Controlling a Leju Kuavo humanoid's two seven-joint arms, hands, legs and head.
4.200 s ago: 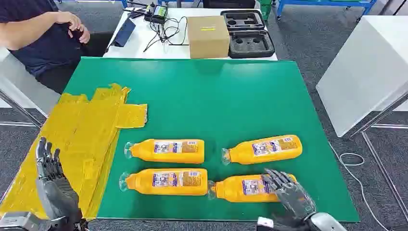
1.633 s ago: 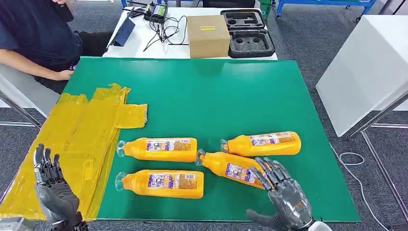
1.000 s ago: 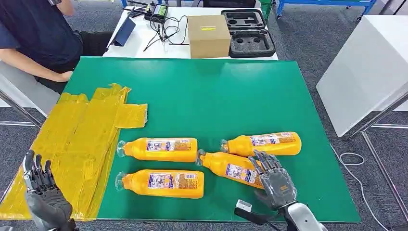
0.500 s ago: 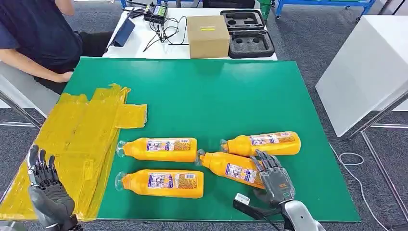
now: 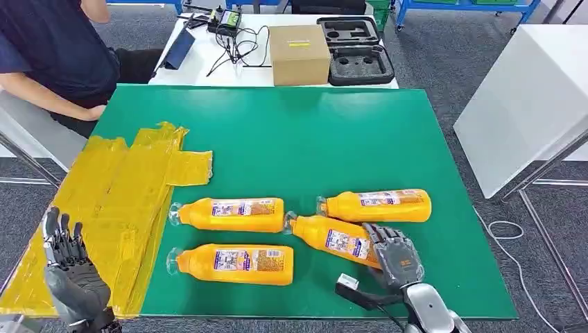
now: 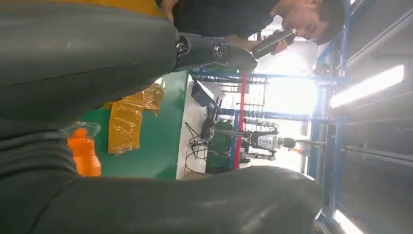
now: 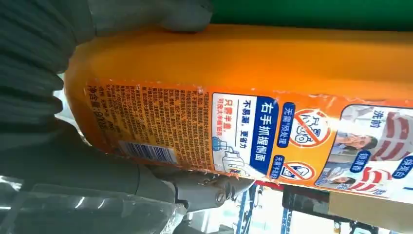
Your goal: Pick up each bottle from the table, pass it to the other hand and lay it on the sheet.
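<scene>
The bottle (image 5: 334, 239) lies slanted on the green bench (image 5: 326, 139) among three others, its base gripped by the right hand (image 5: 395, 255), while the left hand (image 5: 68, 267) waits empty, fingers spread, by the yellow sheet (image 5: 111, 201), likely to receive it.

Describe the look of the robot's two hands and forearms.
Both hands, the left hand and the right hand, are dark grey with segmented, metallic-looking fingers. The right wrist narrows into a silver forearm, with a black piece carrying a small white block beside it.
</scene>
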